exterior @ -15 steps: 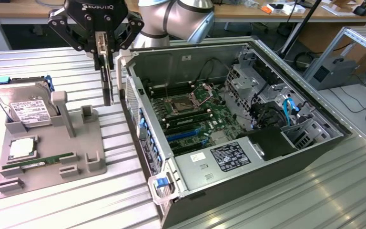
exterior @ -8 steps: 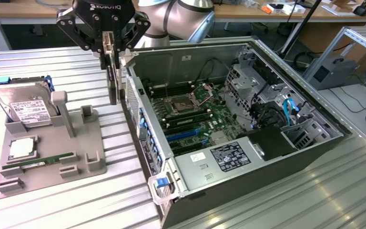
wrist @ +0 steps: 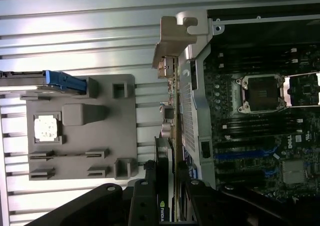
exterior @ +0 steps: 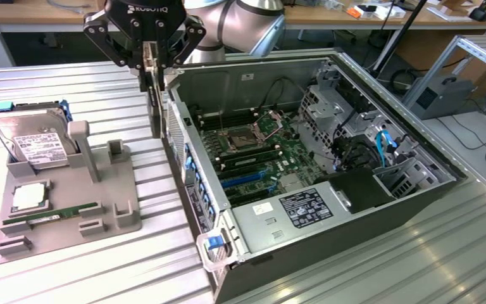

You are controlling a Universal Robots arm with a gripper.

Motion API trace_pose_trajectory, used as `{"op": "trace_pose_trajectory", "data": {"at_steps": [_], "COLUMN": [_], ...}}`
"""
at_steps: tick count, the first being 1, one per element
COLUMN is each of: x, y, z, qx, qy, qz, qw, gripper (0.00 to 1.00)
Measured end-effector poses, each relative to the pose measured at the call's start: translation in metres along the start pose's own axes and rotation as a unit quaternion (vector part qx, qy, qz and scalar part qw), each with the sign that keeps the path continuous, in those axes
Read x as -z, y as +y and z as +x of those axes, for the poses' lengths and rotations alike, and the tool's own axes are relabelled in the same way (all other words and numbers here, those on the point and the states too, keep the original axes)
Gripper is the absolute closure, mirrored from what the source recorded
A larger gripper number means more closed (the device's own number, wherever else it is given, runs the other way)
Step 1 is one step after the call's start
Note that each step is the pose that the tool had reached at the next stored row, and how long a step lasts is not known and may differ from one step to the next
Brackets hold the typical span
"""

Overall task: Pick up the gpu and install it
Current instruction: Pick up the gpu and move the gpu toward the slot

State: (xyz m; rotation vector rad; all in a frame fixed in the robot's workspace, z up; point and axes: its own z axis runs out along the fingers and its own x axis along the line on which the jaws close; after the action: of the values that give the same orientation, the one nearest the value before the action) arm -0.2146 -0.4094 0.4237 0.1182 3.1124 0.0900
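Hand is clamped on the gpu, 1 finger on each flat face, gripping it at its upper edge. The card hangs straight down from the hand, long axis horizontal, seen nearly edge-on in the exterior view.

Position: gpu is in the air above the tabletop, in the gap between the gray fixture and the open computer case. It sits just outside the case wall on the exterior view's left, very close to that wall; can't tell if it touches. It is not seated on the motherboard.

Wrist view: hand holds the gpu, which runs up the picture. Its metal bracket is at the far end from the hand. The card's edge lines up right alongside the perforated case wall, with the fixture on the other side of it.

The fixture carries 1 hard drive standing in its blue-edged holder, 1 CPU chip and 1 green memory stick. All are well apart from the hand.
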Motion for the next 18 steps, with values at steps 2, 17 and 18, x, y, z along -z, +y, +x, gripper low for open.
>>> {"op": "trace_pose_trajectory", "data": {"at_steps": [2,17,18], "x": [0.0,-0.0004,-0.0005], "y": [0.0001,0.0012,0.0013], "z": [-0.002,-0.016,-0.018], "qx": [0.0,0.0,0.0], "qy": [0.0,0.0,0.0], "qz": [0.0,0.0,0.0], "qw": [1.0,1.0,1.0], "gripper": [0.73,0.73,0.73]}}
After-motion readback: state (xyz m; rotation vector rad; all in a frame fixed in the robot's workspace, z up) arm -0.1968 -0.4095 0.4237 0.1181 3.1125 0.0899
